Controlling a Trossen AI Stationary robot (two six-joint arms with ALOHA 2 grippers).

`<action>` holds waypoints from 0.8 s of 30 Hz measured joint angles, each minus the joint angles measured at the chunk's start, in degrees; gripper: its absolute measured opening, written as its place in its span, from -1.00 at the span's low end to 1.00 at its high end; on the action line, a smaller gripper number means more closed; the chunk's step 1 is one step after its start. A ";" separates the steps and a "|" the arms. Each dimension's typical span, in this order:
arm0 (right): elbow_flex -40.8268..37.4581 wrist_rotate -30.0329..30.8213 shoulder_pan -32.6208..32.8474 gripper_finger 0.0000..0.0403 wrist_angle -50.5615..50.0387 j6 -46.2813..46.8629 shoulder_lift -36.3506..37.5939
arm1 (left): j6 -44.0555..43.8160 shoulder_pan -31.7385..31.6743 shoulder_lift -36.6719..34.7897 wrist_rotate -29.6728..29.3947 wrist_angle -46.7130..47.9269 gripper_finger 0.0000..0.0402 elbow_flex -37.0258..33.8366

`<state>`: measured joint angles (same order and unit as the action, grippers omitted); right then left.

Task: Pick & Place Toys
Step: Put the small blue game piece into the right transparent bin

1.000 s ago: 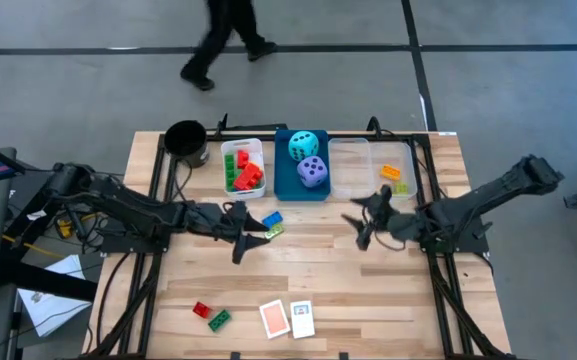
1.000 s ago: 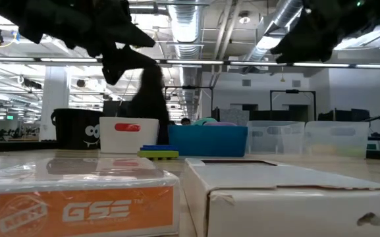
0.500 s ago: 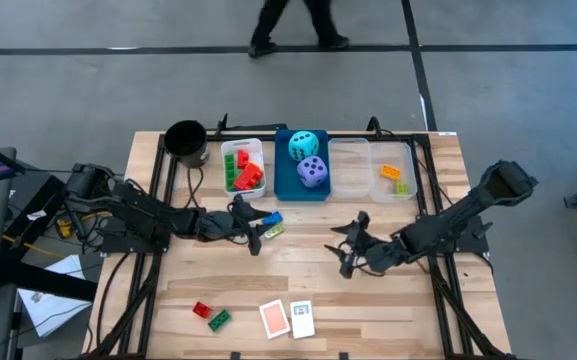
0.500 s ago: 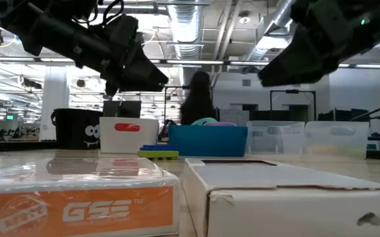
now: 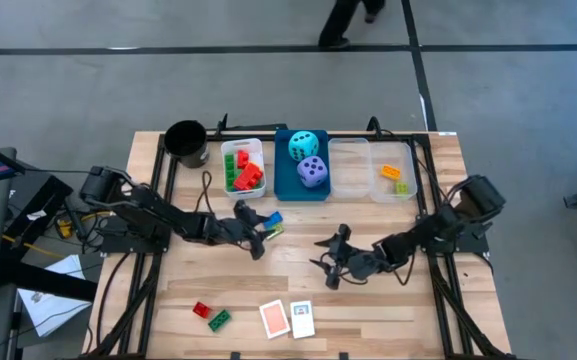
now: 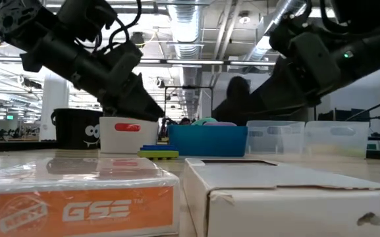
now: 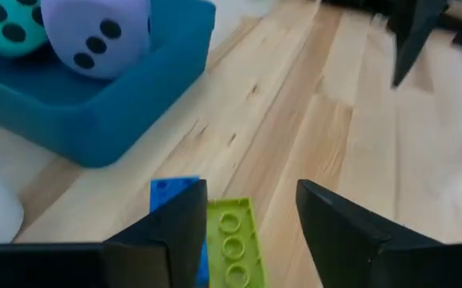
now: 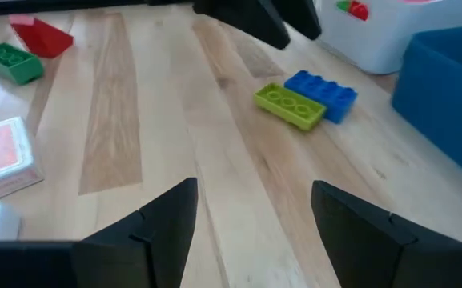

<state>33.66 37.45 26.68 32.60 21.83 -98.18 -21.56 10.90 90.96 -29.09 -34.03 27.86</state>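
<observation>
Just below the blue bin (image 5: 301,180), the left gripper (image 7: 247,232), fingers apart, hovers above the lime brick (image 7: 232,248) beside the blue brick (image 7: 170,200); centre, descend, avoid its neighbour. At four o'clock, the right gripper (image 5: 330,262) hovers, fingers apart, empty.

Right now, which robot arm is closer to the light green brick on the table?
Left. The left gripper hangs right over the light green brick, fingers open above it. The right gripper is farther off, toward the table's middle.

Lime brick (image 7: 232,240) beside blue brick (image 7: 170,192); black-spotted purple die (image 7: 96,34) in blue bin (image 7: 94,128)
</observation>
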 joint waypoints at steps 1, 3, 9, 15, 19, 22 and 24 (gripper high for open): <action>0.45 -0.35 -0.28 0.19 0.01 -0.24 -0.33 | 0.28 -0.03 0.06 -0.01 0.88 -0.03 0.00; 1.12 -1.68 -0.66 0.19 0.02 -1.28 -0.56 | 0.58 -0.40 0.06 -0.27 3.05 0.07 0.00; 2.13 -1.88 -0.97 0.19 -0.41 -2.18 -0.54 | 0.37 -2.35 0.06 -2.70 8.30 0.37 0.00; 2.19 -1.88 -0.97 0.19 -0.40 -2.34 -0.49 | 0.32 -3.99 0.06 -2.89 9.29 0.48 0.00; 2.19 -1.88 -0.97 0.19 -0.40 -2.34 -0.47 | -0.26 -4.33 0.06 -2.89 10.77 0.48 0.00; 2.19 -1.88 -0.97 0.19 -0.40 -2.34 -0.47 | -1.67 -4.31 0.06 -2.89 12.37 0.47 0.00; 2.19 -1.88 -0.97 0.19 -0.40 -2.34 -0.47 | -2.88 -4.31 0.06 -2.88 13.42 0.47 0.00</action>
<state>35.86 35.57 25.71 32.21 19.49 -98.65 -24.44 6.59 91.02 -31.97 -20.61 27.86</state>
